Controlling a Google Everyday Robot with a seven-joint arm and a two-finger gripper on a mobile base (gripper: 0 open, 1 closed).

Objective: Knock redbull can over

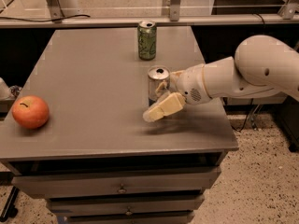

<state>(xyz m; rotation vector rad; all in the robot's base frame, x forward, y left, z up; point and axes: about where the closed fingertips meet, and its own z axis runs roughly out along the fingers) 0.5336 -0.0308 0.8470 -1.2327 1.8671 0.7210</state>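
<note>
Grey table [93, 73] with drawers [117, 186] below its near edge. At the left, near the front edge, lies a red apple [30, 111]. Toward the middle, at the far edge, a green can [146, 40] stands upright. Right of centre, nearer than the green can and well apart from it, the redbull can [157, 80] stands upright with its silver top showing. The gripper [155, 101] sits at the can's near right side, fingers spread wide and holding nothing; the lower finger [163, 108] crosses in front of the can's base, though contact cannot be told. The white arm [252, 71] reaches in from the right.
</note>
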